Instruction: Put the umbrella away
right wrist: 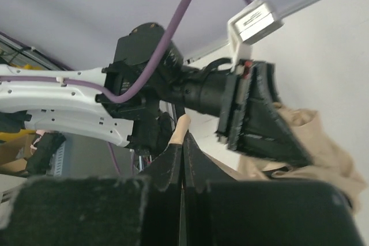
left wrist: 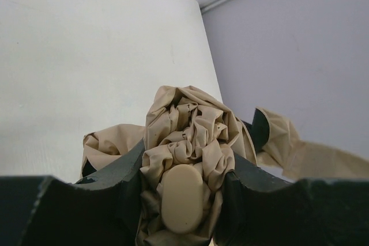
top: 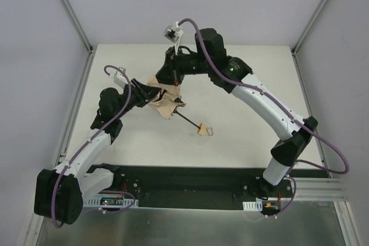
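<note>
The umbrella (top: 166,103) is held up above the table, its beige canopy crumpled, a thin dark shaft (top: 187,120) running to the pale knob handle (top: 201,129). My left gripper (top: 149,93) comes in from the left and is shut on the bunched canopy. In the left wrist view the fingers (left wrist: 130,177) squeeze the fabric (left wrist: 190,131) around a pale oval cap (left wrist: 183,197). My right gripper (top: 174,82) hovers at the canopy's far side. In the right wrist view its jaws (right wrist: 183,149) are pressed together, with a narrow beige strip (right wrist: 181,128) sticking out from the tips.
The white table (top: 242,125) is fenced by grey walls and metal corner posts (top: 72,12). A small loop (top: 210,131) is attached to the handle. The black base rail (top: 184,180) runs along the near edge.
</note>
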You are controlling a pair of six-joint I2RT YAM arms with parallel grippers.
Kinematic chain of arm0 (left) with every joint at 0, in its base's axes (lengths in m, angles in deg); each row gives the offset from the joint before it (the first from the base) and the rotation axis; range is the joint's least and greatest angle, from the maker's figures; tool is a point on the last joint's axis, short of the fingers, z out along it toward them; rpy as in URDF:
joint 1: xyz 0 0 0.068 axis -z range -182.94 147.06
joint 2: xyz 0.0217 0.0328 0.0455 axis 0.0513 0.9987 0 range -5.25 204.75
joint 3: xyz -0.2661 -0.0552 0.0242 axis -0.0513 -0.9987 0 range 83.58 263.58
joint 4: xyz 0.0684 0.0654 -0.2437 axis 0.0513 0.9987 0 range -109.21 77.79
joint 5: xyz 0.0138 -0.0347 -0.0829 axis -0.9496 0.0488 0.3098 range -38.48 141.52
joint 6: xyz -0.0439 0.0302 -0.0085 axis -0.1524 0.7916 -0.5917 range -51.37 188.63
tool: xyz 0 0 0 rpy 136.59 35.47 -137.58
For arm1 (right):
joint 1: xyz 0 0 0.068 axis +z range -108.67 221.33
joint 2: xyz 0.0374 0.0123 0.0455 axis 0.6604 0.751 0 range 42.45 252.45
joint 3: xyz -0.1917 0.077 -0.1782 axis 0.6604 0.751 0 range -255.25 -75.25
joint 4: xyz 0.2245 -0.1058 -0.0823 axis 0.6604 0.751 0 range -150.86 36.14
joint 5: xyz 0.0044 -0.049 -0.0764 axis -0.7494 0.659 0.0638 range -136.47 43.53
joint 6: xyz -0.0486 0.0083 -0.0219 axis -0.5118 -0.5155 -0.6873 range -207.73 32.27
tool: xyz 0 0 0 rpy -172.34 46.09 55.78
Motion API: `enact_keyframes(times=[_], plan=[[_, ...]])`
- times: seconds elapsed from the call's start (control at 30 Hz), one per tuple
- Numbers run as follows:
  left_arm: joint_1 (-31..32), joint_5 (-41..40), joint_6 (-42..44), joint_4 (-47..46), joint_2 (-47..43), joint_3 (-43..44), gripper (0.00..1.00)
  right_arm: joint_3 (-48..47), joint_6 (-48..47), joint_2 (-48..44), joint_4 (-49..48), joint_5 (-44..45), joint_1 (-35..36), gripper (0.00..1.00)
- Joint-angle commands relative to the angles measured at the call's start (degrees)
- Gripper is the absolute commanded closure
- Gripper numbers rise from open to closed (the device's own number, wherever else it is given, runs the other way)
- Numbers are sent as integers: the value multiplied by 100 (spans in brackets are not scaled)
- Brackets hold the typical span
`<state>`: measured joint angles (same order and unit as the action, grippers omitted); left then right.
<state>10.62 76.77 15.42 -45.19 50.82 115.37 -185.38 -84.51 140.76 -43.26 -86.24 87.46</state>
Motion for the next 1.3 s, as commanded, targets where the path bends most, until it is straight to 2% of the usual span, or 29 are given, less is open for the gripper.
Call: enact_keyframes(times=[0.0,0.1,0.17,0.27,0.3,0.4,0.53,0.7,0.77,0.87,0.93,1.0,1.1,1.13,1.27], plan=[[50,-592,-277,-1172,272,20,100,-509,-472,-513,980,661,502,100],[41,-513,-383,-1217,378,64,100,-510,-525,-628,1455,1268,642,100],[50,-591,-471,-1278,378,20,100,-614,-167,-646,1998,2222,730,100],[50,-1143,-480,-1611,185,-234,100,-766,1588,-759,3264,4296,757,100],[50,-1442,-488,-1838,124,-391,100,-634,2098,-829,3389,4450,766,100],[41,-2233,-506,-2280,88,-525,100,-239,3085,-1023,3470,4470,766,100],[41,-2630,-462,-2525,421,-69,100,296,4209,-1286,2891,4321,845,100],[41,-3000,-813,-3070,939,669,100,737,4932,-1384,2082,4038,959,100],[41,-3000,-945,-3255,1150,1108,100,983,5135,-1393,1660,3557,959,100],[50,-2983,-1226,-3404,1493,1767,100,1089,5250,-1244,1203,3126,1030,99],[59,-2948,-1428,-3589,1704,2180,100,1116,5285,-1104,720,2530,1021,100],[68,-2904,-1778,-3686,1880,2514,100,801,4831,-884,691,2238,1021,100],[137,-2816,-2315,-3651,2013,2911,100,195,3610,-567,1253,2219,969,100],[190,-2859,-2430,-3608,1995,2973,100,11,3215,-506,1280,2297,968,100],[419,-2930,-2948,-3195,1820,3175,100,-1105,1352,-146,2403,3692,1030,100]])
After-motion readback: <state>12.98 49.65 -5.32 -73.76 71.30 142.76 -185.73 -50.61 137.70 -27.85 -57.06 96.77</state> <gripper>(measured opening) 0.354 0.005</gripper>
